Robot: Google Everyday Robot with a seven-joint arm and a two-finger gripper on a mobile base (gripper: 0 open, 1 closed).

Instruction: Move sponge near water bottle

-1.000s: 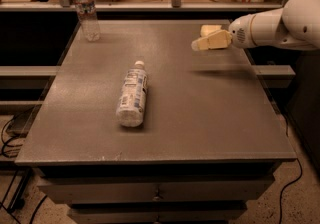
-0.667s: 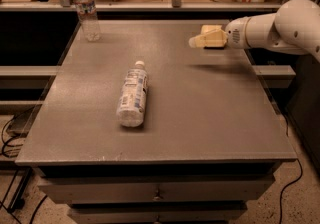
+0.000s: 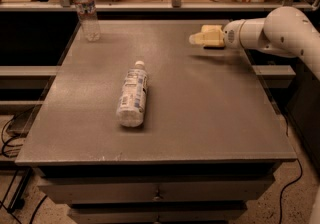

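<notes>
Pale yellow and blocky, the sponge (image 3: pixel 211 36) is resting on the far right part of the grey table (image 3: pixel 210 118), and a soft shadow is lying on the tabletop just beneath it. The gripper (image 3: pixel 202 38) is open at the sponge, its fingers not closed on the foam. The gripper's long axis is running roughly left to right, in line with the forearm, and its free end is pointing left across the table. The white arm (image 3: pixel 280 30) is reaching in from the right edge of the scene.

The water bottle (image 3: pixel 85 10) is standing upright at the far left corner of the table, with its white cap pointing straight up. It is sitting well apart from the sponge, with a wide stretch of tabletop lying between them. A fatter bottle with a printed label (image 3: pixel 132 97) is lying on its side near the middle of the table, with its cap pointing toward the far edge.

Compared with a second ago, the gripper is sitting slightly further left, while both bottles are staying where they were.
</notes>
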